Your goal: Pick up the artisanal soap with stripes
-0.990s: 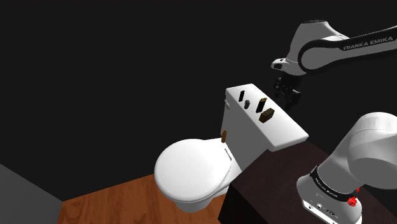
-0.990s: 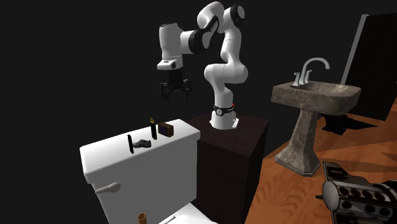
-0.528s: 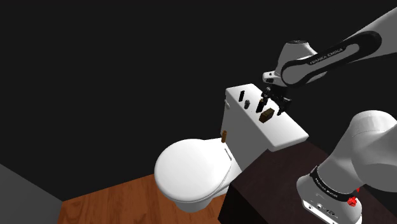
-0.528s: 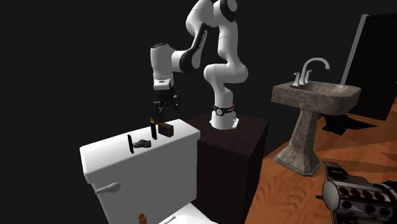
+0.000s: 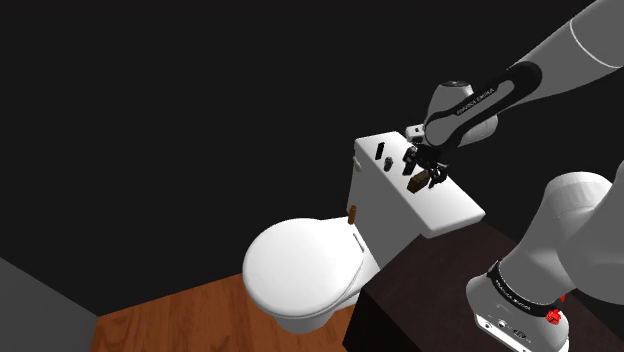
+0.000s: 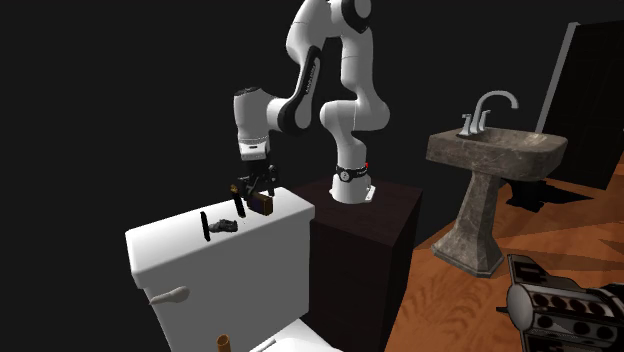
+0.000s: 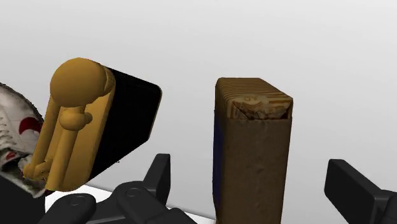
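Soap (image 7: pixel 253 159): striped brown bar, untouched.
Gripper (image 7: pixel 249 170): held spread astride its narrow width, for closing.
Bottle (image 7: pixel 89 127): soap's 9 o'clock in second exterior view, left outside the grasp.

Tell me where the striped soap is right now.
The brown striped soap stands on the white toilet tank lid, the item there nearest the stand in the shoulder view, between the open tool's fingers, beside a black gold-topped bottle.

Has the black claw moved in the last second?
Yes. The gripper came down and leftward in the shoulder view, to the soap on the tank lid.
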{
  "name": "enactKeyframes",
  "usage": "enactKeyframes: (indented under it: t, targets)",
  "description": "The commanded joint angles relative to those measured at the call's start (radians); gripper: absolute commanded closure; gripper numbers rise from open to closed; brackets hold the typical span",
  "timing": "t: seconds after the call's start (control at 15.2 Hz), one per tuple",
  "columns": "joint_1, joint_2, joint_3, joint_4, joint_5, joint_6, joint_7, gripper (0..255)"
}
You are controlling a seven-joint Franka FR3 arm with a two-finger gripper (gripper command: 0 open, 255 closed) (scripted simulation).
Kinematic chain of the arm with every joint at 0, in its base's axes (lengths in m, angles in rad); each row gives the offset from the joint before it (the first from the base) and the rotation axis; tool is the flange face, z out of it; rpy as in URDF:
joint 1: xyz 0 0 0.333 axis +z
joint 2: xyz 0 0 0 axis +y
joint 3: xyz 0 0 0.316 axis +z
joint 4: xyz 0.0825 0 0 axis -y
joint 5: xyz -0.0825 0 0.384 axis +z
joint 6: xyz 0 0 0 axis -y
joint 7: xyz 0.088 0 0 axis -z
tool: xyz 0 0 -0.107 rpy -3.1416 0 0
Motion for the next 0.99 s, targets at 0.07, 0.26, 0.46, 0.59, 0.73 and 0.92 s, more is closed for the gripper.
enactKeyframes:
  t: [0.07, 0.26, 0.46, 0.59, 0.73, 0.92]
  targets:
    - [0.016, 0.041, -0.012, -0.004, 0.050, 0.035, -0.038, 0]
    - [0.016, 0.043, -0.013, -0.004, 0.052, 0.036, -0.042, 255]
    - [0.016, 0.042, -0.013, -0.004, 0.051, 0.036, -0.041, 255]
    - [0.016, 0.043, -0.013, -0.004, 0.052, 0.036, -0.041, 255]
    - [0.016, 0.041, -0.012, -0.004, 0.050, 0.035, -0.038, 255]
    - [-0.010, -0.027, 0.003, 0.002, -0.033, -0.023, 0.022, 255]
